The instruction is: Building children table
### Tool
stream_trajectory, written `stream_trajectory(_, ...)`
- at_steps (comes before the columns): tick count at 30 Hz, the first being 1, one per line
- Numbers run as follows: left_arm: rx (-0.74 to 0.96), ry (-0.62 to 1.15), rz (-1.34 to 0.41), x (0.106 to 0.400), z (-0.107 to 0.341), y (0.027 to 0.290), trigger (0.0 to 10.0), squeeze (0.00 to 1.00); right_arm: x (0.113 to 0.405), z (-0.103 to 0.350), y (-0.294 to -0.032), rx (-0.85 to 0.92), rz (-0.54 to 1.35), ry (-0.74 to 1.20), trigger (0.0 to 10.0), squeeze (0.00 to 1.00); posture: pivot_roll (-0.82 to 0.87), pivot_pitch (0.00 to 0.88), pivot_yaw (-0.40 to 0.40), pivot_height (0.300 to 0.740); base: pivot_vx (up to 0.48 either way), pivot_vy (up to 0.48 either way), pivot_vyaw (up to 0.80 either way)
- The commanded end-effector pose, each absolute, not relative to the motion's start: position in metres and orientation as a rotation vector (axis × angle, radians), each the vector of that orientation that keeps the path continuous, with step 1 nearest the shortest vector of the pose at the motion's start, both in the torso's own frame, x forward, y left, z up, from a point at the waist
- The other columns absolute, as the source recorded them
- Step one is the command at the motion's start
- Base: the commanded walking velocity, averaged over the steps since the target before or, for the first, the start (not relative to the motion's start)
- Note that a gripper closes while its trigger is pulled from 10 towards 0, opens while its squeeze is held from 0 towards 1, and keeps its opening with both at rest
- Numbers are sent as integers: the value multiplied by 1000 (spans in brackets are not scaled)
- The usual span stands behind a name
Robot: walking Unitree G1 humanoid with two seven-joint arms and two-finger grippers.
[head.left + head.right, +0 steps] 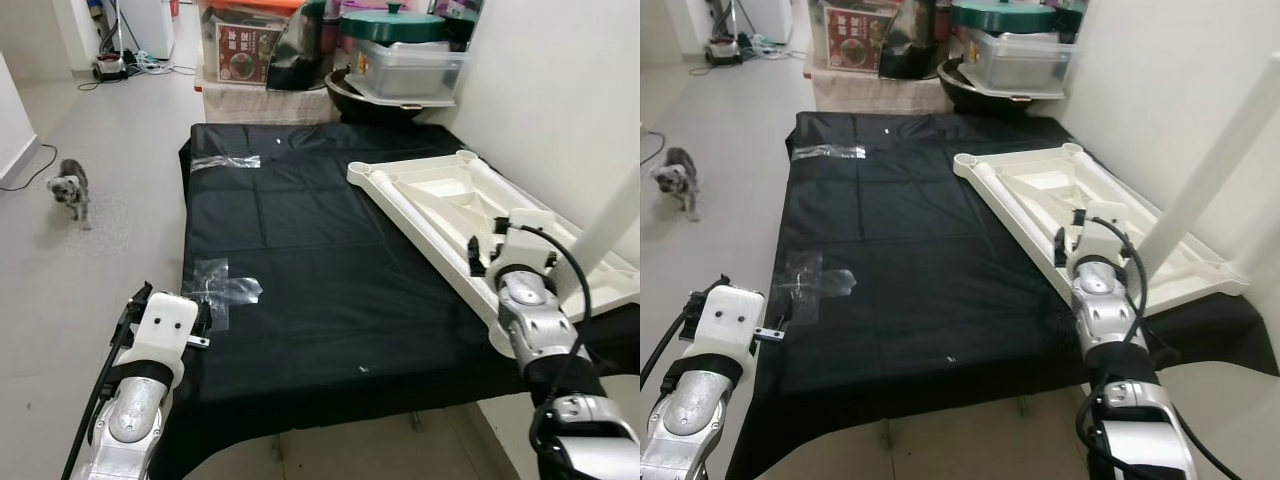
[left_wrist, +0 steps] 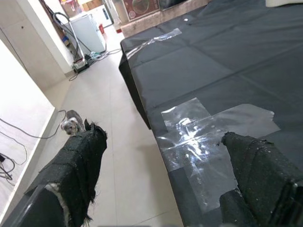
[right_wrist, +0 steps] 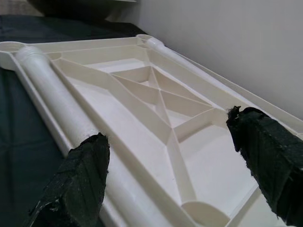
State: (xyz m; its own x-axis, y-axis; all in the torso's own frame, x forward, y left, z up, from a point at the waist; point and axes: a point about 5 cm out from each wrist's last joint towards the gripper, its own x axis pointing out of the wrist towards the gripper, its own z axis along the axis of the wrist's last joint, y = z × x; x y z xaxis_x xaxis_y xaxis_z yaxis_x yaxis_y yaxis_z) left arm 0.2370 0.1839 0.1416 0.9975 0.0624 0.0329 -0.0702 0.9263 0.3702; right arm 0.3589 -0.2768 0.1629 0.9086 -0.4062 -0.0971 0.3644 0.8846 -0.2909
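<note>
Table top (image 1: pixel 440 200) lies upside down, ribs up, on the black sheet (image 1: pixel 300 260) along its right edge, against the wall. One leg (image 1: pixel 615 225) is fitted upright at the near left corner of the top; two loose legs (image 3: pixel 57 104) lie along its long sides.

Right gripper (image 3: pixel 165 156) hovers low over the near end of the top, fingers spread wide, holding nothing. Left gripper (image 2: pixel 161 175) hangs over the sheet's near left edge above a patch of clear tape (image 1: pixel 225 290), fingers also spread, empty.

Risks, as judged: the upright leg stands just beside the right forearm, so a sideways swing could knock it loose or tip the top. The near loose leg is round and could roll off the rim if nudged rather than pinched squarely. A small dog (image 1: pixel 70 188) stands on the floor left of the sheet.

Room: centre and left of the sheet are bare; right side is hemmed by the wall, far edge by stacked boxes and tubs (image 1: pixel 400 60)
</note>
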Motion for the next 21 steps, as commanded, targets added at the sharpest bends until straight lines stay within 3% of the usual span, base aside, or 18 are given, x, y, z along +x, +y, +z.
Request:
stream_trajectory(1,391,5,72,236,137,186,10000,0,349,156,-300,-270,-493,198,10000,0,96,0,-90,740,0,0,0)
stream_trajectory(3,399,9,67,238,137,187,10000,0,336,156,-333,-291,-573,214,10000,0,73,0,-65,740,0,0,0)
stream_trajectory(4,399,9,67,238,137,187,10000,0,336,156,-333,-291,-573,214,10000,0,73,0,-65,740,0,0,0)
stream_trajectory(6,408,14,54,240,137,189,10000,0,322,158,-359,-311,-640,218,10000,0,57,0,-47,740,0,0,0)
stream_trajectory(19,423,23,54,239,138,189,10000,0,324,156,-357,-359,-601,213,10000,0,74,0,-52,740,0,0,0)
stream_trajectory(21,423,21,55,239,138,188,10000,0,331,158,-347,-320,-535,173,10000,0,71,0,-50,740,0,0,0)
